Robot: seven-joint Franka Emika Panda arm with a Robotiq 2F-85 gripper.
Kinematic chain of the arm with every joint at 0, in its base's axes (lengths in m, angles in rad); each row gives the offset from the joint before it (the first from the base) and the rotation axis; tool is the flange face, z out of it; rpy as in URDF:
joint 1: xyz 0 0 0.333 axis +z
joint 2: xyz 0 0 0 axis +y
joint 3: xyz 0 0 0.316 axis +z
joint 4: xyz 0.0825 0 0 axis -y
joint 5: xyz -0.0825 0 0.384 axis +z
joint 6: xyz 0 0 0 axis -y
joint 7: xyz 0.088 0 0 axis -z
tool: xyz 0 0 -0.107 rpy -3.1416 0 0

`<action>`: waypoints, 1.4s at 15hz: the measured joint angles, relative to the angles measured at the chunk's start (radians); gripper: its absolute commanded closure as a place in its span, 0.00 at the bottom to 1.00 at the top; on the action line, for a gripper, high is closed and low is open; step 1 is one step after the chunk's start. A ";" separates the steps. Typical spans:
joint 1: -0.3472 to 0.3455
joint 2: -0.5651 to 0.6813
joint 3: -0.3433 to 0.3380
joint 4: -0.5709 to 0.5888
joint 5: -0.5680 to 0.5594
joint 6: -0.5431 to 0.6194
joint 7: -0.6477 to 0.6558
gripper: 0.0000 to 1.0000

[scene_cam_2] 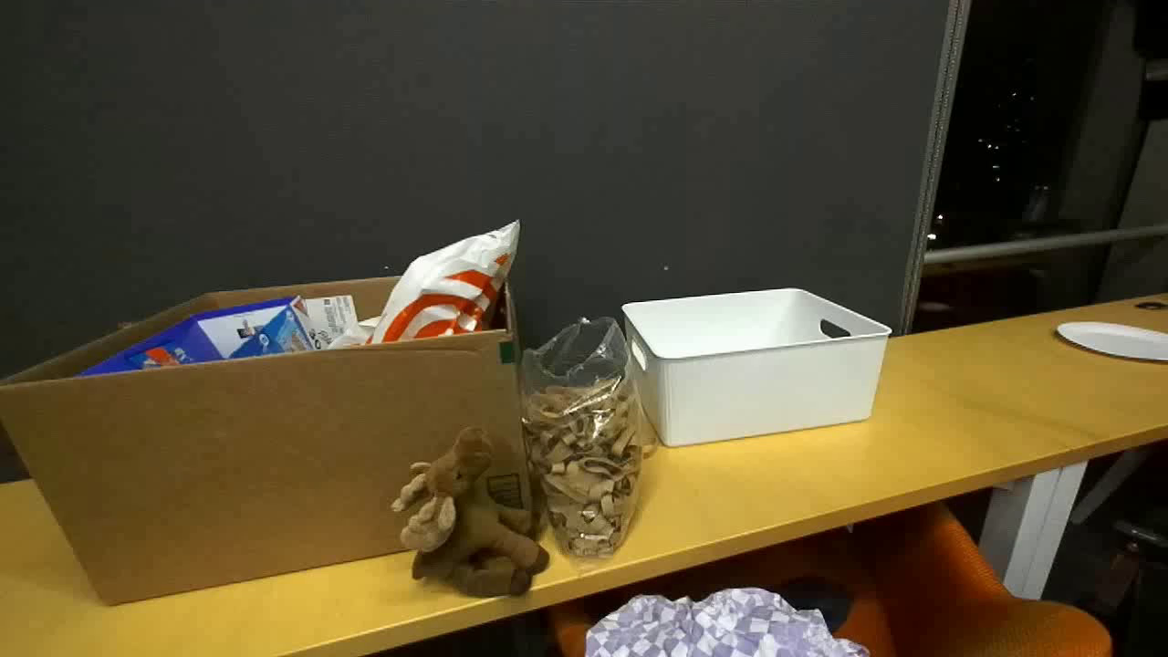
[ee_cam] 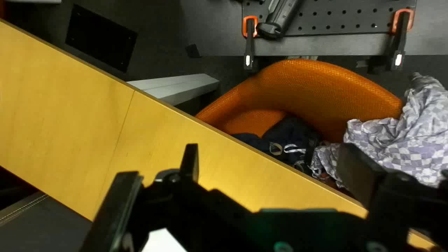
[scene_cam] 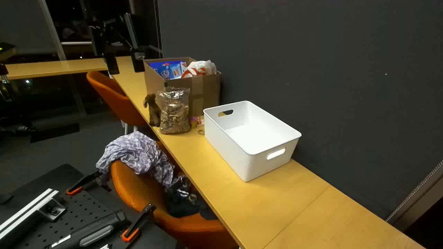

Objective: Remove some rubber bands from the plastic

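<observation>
A clear plastic bag (scene_cam: pixel 175 116) full of tan rubber bands stands upright on the yellow table, its top loosely gathered. The bag (scene_cam_2: pixel 584 456) stands between the cardboard box and the white bin. A small tan loop, apparently a loose band (scene_cam: pixel 201 132), lies on the table beside the bag. My gripper (ee_cam: pixel 274 164) is open with nothing between its fingers, above the table's edge and a chair. The gripper (scene_cam: pixel 125 67) also shows dark against the window in an exterior view, away from the bag. The bag is out of the wrist view.
A white bin (scene_cam_2: pixel 766 388) stands beside the bag. A cardboard box (scene_cam_2: pixel 274 474) with packages and a brown plush moose (scene_cam_2: pixel 479 538) stand on its other side. A small purple-lidded jar (scene_cam: pixel 193 121) is behind. An orange chair (ee_cam: pixel 315 87) holds a checkered cloth (ee_cam: pixel 413 140).
</observation>
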 measured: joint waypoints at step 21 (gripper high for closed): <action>0.168 0.779 0.020 0.729 -0.102 0.130 -0.155 0.27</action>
